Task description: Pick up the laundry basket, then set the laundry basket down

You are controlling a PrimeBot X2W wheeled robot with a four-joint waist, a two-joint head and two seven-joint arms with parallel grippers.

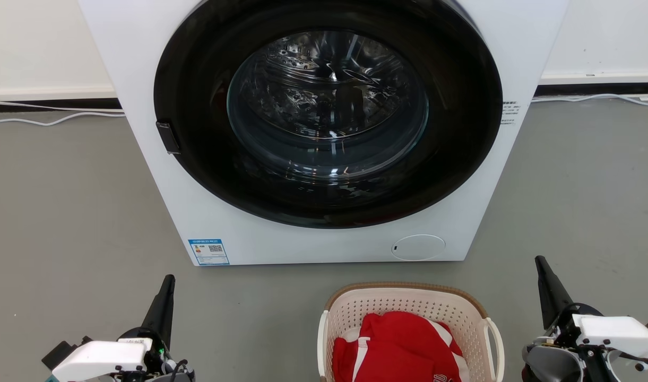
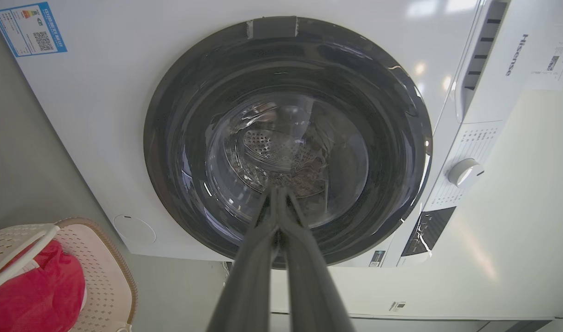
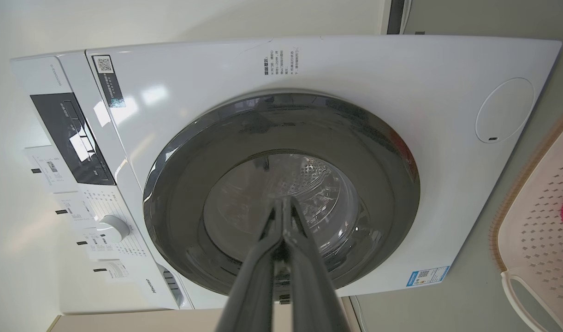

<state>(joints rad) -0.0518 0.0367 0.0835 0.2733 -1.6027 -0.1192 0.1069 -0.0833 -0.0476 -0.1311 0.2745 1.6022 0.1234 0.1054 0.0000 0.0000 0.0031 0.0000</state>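
Grey floor (image 1: 63, 212) bears a cream-white perforated plastic laundry basket (image 1: 408, 307) of red cloth (image 1: 398, 345) before a white washer (image 1: 324, 244); left fingers (image 1: 162, 307) and right fingers (image 1: 549, 289) flank it, pressed together, empty.

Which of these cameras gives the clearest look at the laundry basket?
The head view: the laundry basket sits bottom centre, showing its brown rim, both white handles and red clothing inside. The left wrist view catches one end of the basket in a corner; the right wrist view shows a slice at its edge.
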